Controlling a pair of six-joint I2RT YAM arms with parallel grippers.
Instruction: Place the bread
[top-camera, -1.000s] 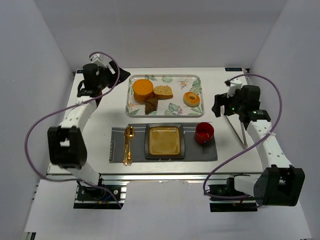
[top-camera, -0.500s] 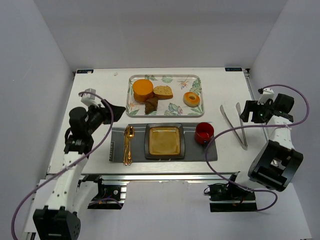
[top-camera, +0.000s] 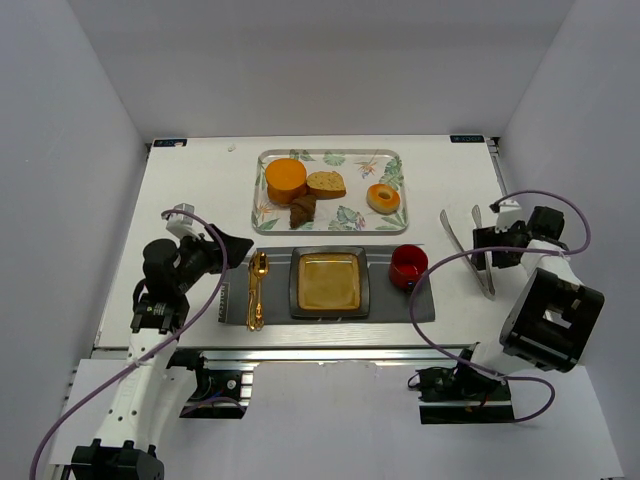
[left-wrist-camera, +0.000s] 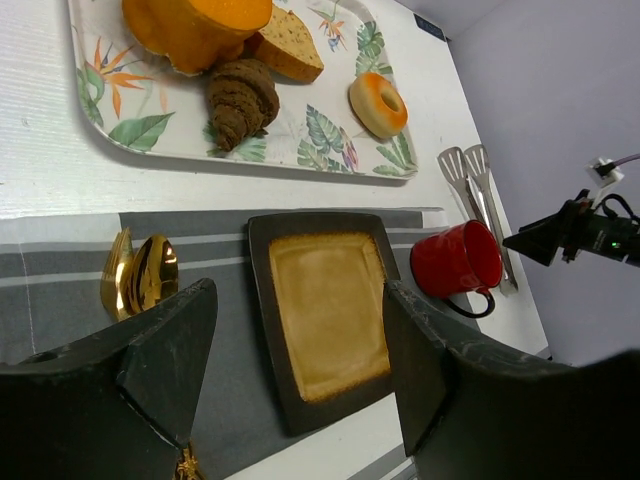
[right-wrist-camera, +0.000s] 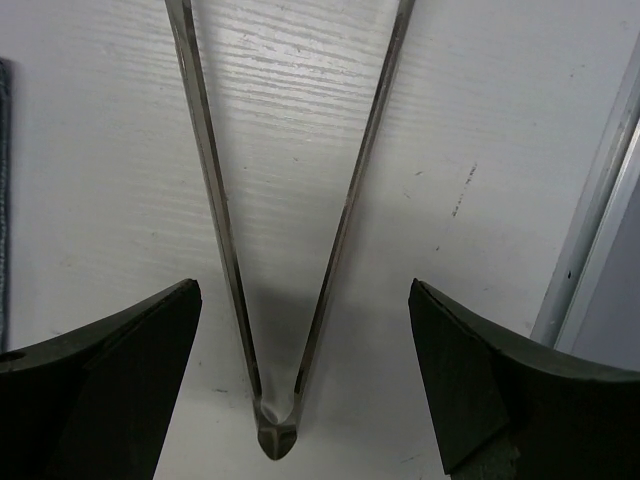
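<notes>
1. Lying on the flowered tray at the far side of the table, the bread sits between an orange block and a ring doughnut. A dark brown chunk is just in front of it.
2. The left gripper hangs over the left end of the grey mat. Its jaws are spread wide and hold nothing, and they face the square plate.
3. Gold cutlery lies on the mat left of the plate, and a red mug stands on its right.
4. The right gripper is low over the tongs on the table's right. Its jaws are wide apart on either side of the hinged end and grip nothing.
</notes>
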